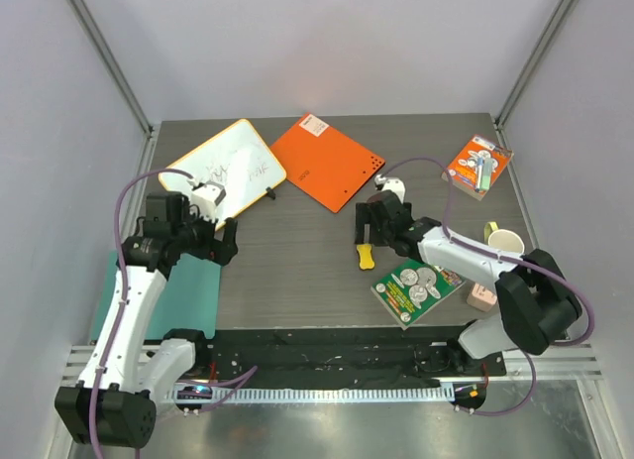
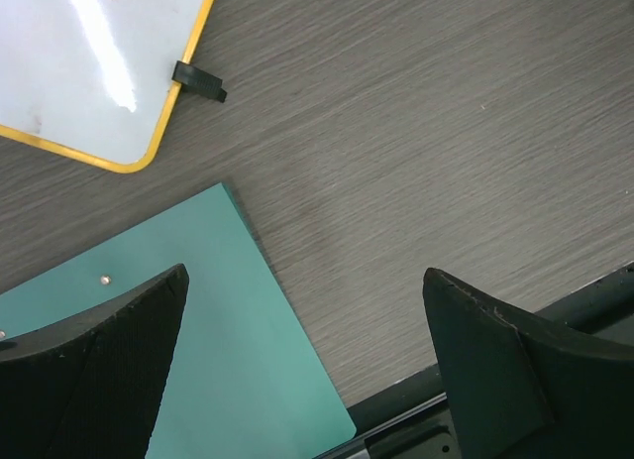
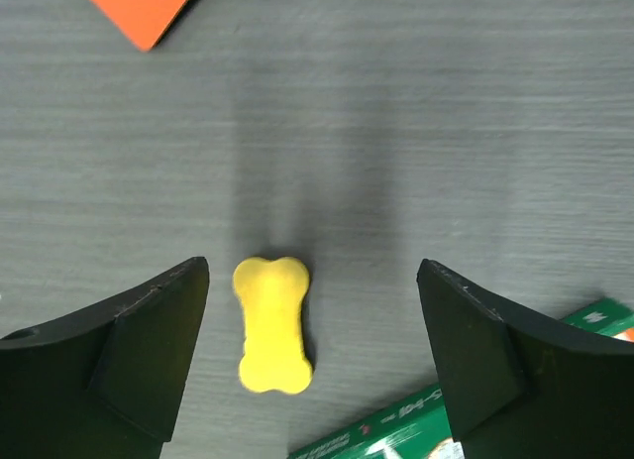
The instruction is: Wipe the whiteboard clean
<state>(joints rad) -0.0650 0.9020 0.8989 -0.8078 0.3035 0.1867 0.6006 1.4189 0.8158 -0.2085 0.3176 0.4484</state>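
The whiteboard (image 1: 223, 167) lies at the back left, white with a yellow rim and black scribbles; its corner also shows in the left wrist view (image 2: 69, 72). A small yellow bone-shaped eraser (image 1: 367, 255) lies mid-table. My right gripper (image 1: 369, 226) is open above it; in the right wrist view the eraser (image 3: 272, 325) lies on the table between the fingers of the gripper (image 3: 312, 360), nearer the left one. My left gripper (image 1: 228, 246) is open and empty just in front of the whiteboard, over the edge of the teal sheet in its wrist view (image 2: 307, 380).
A teal sheet (image 1: 188, 290) lies at the front left. A solid orange board (image 1: 327, 162) lies behind the eraser. A green package (image 1: 421, 288), a cup (image 1: 505, 243), a pink item (image 1: 482, 297) and an orange package (image 1: 478, 165) are on the right.
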